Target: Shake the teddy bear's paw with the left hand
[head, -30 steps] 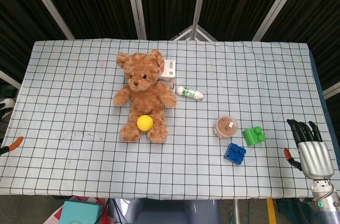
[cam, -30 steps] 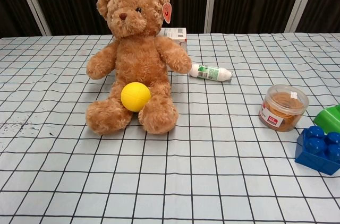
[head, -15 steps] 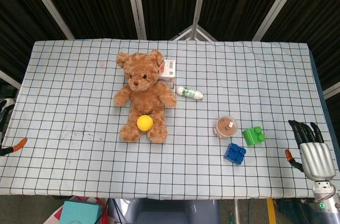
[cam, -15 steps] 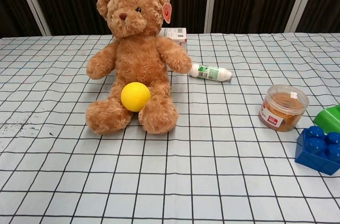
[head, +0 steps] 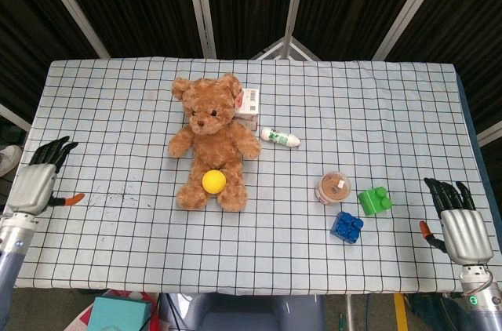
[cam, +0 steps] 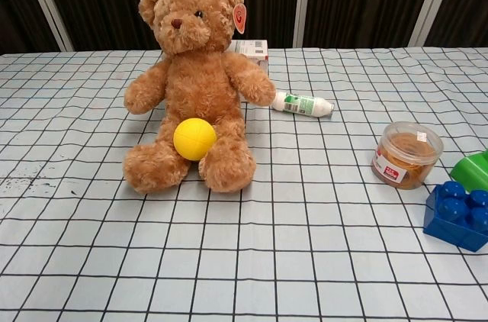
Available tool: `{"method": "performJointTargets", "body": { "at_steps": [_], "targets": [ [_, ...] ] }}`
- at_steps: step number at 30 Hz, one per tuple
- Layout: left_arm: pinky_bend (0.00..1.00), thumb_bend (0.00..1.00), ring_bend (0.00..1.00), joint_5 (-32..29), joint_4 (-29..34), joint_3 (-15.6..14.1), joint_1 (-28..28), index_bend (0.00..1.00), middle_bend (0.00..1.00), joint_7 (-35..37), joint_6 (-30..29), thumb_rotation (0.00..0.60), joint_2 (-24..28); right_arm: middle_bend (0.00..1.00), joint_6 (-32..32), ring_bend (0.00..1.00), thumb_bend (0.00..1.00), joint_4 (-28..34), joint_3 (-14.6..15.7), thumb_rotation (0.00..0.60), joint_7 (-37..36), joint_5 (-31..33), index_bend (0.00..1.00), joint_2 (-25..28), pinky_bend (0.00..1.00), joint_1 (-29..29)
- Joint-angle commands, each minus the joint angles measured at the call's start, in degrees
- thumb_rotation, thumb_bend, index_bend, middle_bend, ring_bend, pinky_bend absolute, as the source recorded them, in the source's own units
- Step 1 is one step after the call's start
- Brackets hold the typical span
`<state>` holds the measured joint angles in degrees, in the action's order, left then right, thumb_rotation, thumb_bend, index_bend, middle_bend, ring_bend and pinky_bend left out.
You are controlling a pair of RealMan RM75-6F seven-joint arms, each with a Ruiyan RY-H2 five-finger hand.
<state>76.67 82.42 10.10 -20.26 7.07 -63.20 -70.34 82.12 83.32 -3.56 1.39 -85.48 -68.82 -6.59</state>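
**Inspector A:** The left hand (head: 35, 178) sits at the table's 9 o'clock edge, fingers extended and apart, holding nothing. The right hand (head: 456, 220) is at about 4 o'clock, likewise spread and empty. The teddy bear (head: 209, 143) sits upright left of the table's centre, well apart from both hands. Neither hand shows in the chest view.

**Inspector B:** Hazards?

**Inspector A:** The yellow ball (cam: 194, 139) rests between the bear's legs; a low sweep toward the near paw (cam: 139, 96) would likely dislodge it. The bear looks soft and unanchored, so a hard push or a shake with too much pull could tip it over, possibly onto the small box (head: 249, 103) touching its far shoulder.

**Inspector B:** Surface and surroundings?

**Inspector A:** A checked cloth (head: 118, 111) covers the table. At the bear's 3 o'clock lies a white bottle (head: 280, 138); toward 4 o'clock stand a round jar (head: 332, 187), a green block (head: 375, 200) and a blue block (head: 347, 227). Dark curtains hang behind.
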Motion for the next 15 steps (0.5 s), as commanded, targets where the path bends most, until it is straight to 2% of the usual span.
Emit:
{"method": "performJointTargets", "body": {
  "at_steps": [1, 6, 12, 15],
  "targets": [
    [0.06, 0.17, 0.00, -2.9, -4.0, 3.4, -5.7, 0.09, 0.02, 6.1, 6.2, 0.600, -4.6, 0.14, -0.7, 0.13, 0.37, -0.6, -0.1, 0.600, -0.3, 0.6, 0.01, -0.2, 0.06, -0.2],
    [0.06, 0.13, 0.00, -3.3, -8.3, 4.9, -9.7, 0.09, 0.02, 12.8, 10.4, 0.600, -9.6, 0.14, -1.9, 0.13, 0.37, -1.7, -0.2, 0.600, -0.8, 1.4, 0.01, -0.5, 0.06, -0.6],
    [0.06, 0.12, 0.00, -4.7, -5.8, 7.0, -12.7, 0.09, 0.03, 27.5, 18.4, 0.600, -10.3, 0.14, -2.3, 0.13, 0.37, -2.0, -0.3, 0.600, -1.0, 1.4, 0.01, -0.8, 0.06, -0.8],
    [0.06, 0.12, 0.00, -3.9, -5.8, 7.2, -13.8, 0.09, 0.04, 31.8, 20.5, 0.600, -10.3, 0.14, -2.4, 0.13, 0.37, -2.1, -0.1, 0.600, -1.2, 1.2, 0.01, -0.8, 0.06, -0.9]
  ]
}}
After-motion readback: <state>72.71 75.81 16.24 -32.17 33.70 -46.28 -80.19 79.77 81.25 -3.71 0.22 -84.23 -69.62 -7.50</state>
